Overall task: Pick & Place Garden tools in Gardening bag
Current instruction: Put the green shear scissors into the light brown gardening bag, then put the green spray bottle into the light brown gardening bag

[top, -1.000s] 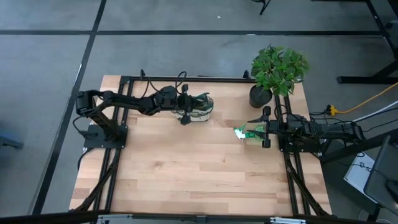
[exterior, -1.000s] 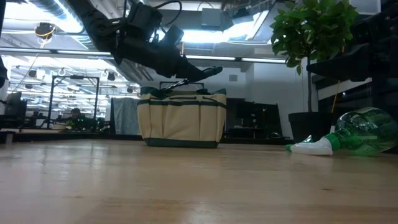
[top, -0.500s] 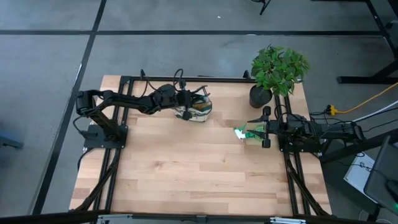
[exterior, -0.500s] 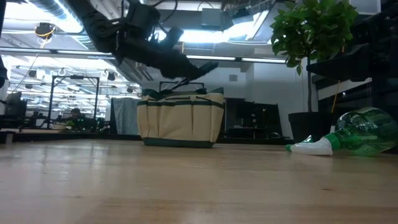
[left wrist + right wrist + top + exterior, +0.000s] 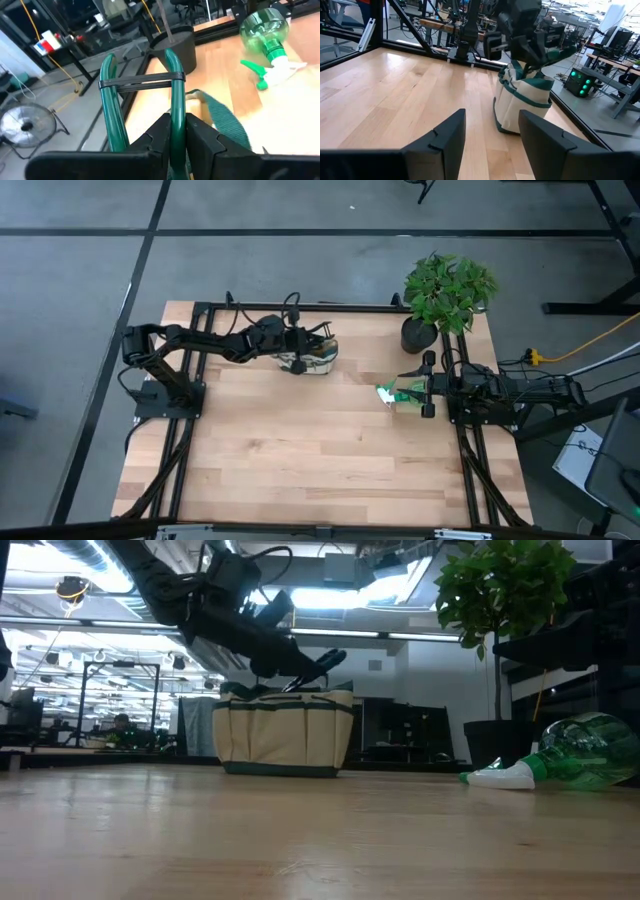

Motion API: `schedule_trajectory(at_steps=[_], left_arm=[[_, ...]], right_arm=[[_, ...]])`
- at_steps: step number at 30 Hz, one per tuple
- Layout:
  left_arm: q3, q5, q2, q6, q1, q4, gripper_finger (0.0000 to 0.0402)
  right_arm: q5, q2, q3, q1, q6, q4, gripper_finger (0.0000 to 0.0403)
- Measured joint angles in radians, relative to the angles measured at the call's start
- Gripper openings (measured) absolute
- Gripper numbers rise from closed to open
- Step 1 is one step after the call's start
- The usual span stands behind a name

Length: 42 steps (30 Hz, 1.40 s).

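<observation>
Far left on the pale wooden slatted table (image 5: 300,450), the dark left arm reaches across the far edge toward the middle; its left gripper (image 5: 177,131) sits over the small cream fabric gardening bag with olive-green trim (image 5: 283,732), and its two dark fingers (image 5: 161,134) are pinched together on a green-coated loop-shaped tool handle (image 5: 174,95) that stands up out of the bag; a second green loop stands beside it, and a thin dark band crosses both; what kind of tool the handles belong to cannot be told. The bag stands upright near the far edge, left of the table's centre, and a green strap (image 5: 220,117) hangs from its rim.

Right of the bag, well apart from it, a clear green plastic spray bottle with a white-and-green trigger head (image 5: 560,762) lies on its side on the boards. Just beyond it, toward the far right corner, a black pot holding a leafy green plant (image 5: 447,292) stands upright.

At the right edge the dark right arm is held well above the table, its right gripper (image 5: 490,135) close by the bottle; its two fingers stand apart with bare table between them, holding nothing.
</observation>
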Motion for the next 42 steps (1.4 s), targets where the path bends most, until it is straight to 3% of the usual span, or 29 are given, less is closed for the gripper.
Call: schedule_trajectory(at_steps=[15, 22, 33, 42], left_arm=[[0.0, -0.025, 0.0, -0.003, -0.07, -0.044, 0.0053], [0.0, -0.165, 0.001, -0.004, -0.102, -0.051, 0.0087], [0.0, -0.273, 0.001, -0.008, -0.138, -0.048, 0.0156], [0.001, -0.259, -0.001, -0.108, -0.171, 0.036, 0.0195]], right_arm=[[0.0, 0.0, 0.0, 0.0, 0.0, 0.0, 0.0185], [0.0, 0.0, 0.0, 0.0, 0.0, 0.0, 0.0185], [0.0, 0.0, 0.0, 0.0, 0.0, 0.0, 0.0185], [0.0, 0.0, 0.0, 0.0, 0.0, 0.0, 0.0186]])
